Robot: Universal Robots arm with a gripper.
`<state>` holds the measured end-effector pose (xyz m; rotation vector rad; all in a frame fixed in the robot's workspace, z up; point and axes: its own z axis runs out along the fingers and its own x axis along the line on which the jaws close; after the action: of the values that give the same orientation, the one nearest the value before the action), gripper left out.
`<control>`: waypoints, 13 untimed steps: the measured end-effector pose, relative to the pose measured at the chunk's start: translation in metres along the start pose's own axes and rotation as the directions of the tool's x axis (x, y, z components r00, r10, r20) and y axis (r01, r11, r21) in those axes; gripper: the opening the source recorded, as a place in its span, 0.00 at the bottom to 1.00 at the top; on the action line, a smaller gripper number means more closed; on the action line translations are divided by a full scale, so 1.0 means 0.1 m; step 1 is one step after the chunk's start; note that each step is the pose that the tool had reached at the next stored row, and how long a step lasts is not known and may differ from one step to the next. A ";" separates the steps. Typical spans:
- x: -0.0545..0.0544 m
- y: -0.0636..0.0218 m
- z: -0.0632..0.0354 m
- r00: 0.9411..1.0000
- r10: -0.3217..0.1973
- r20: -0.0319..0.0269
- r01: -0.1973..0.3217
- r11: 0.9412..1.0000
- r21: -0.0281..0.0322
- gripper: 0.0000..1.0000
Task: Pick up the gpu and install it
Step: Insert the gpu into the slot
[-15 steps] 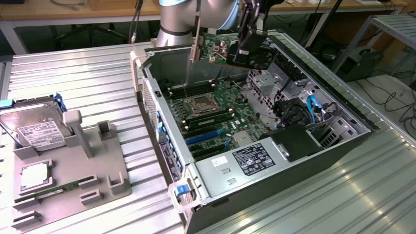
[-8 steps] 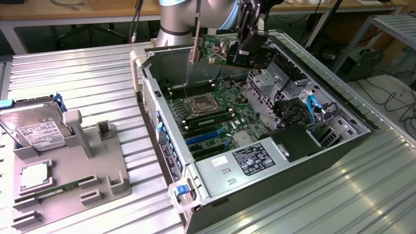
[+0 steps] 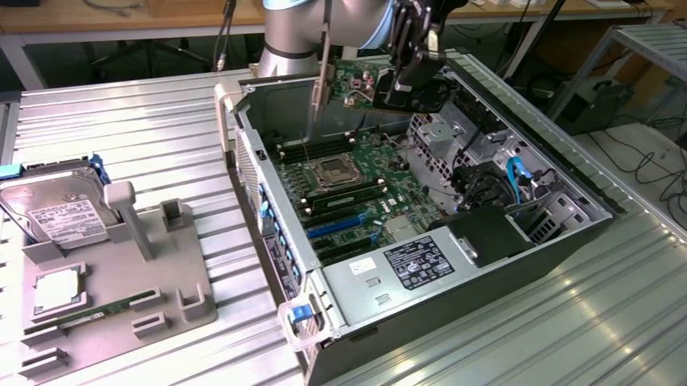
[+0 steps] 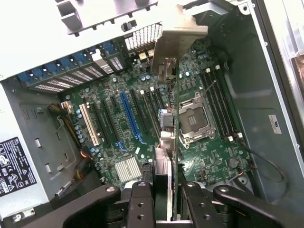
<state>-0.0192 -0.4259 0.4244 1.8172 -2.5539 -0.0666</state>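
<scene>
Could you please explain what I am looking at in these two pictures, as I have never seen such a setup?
This is a robot arm with a gripper on its end. One picture comes from a camera off the arm, the other from a camera on its wrist, looking down past the gripper. The gripper is shut on the gpu, a green card with a metal end bracket, held over an open computer case. On the exterior view's left, a grey holder carries a hard drive.
</scene>
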 end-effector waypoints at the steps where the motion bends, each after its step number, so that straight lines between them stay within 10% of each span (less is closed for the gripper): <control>1: 0.00 0.001 0.001 1.000 -0.007 0.000 0.007 1.000 0.000 0.27; 13: 0.01 0.010 0.010 0.995 -0.098 -0.004 0.098 0.995 -0.002 0.27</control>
<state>-0.0205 -0.4262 0.4234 1.9397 -2.4594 -0.0659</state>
